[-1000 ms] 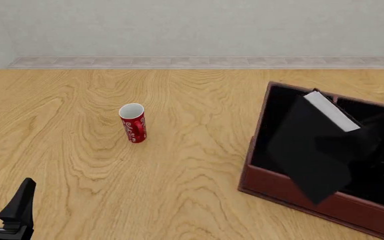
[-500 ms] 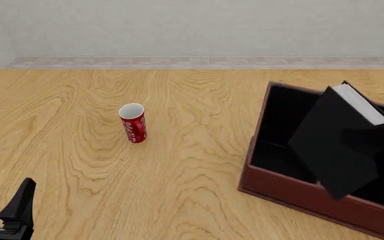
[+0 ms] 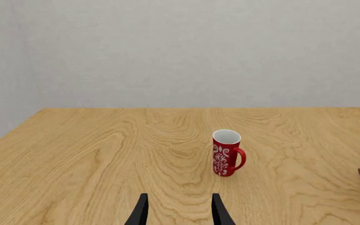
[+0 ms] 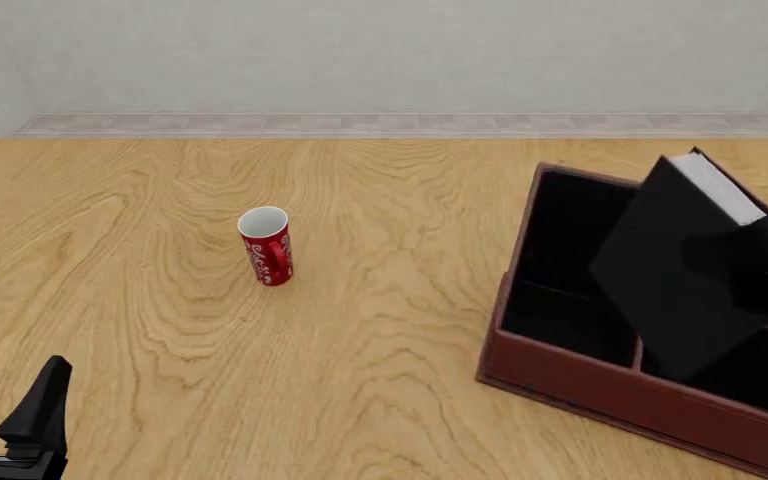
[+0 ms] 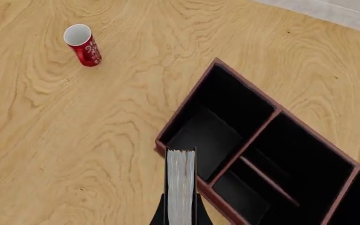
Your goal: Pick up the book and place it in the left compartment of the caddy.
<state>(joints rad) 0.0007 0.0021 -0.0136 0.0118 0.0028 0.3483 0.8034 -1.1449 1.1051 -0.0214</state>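
Swinging rightward and more upright since a second ago, the book (image 4: 684, 268), clamped in the right hand (image 5: 181, 216), hangs tilted over the caddy (image 4: 584, 375), not yet lowered into the left compartment (image 4: 560, 270); the left hand (image 3: 178, 214) waits open and empty.

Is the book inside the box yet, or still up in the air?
Not yet inside: the book hangs tilted above the caddy, clamped in the right gripper.
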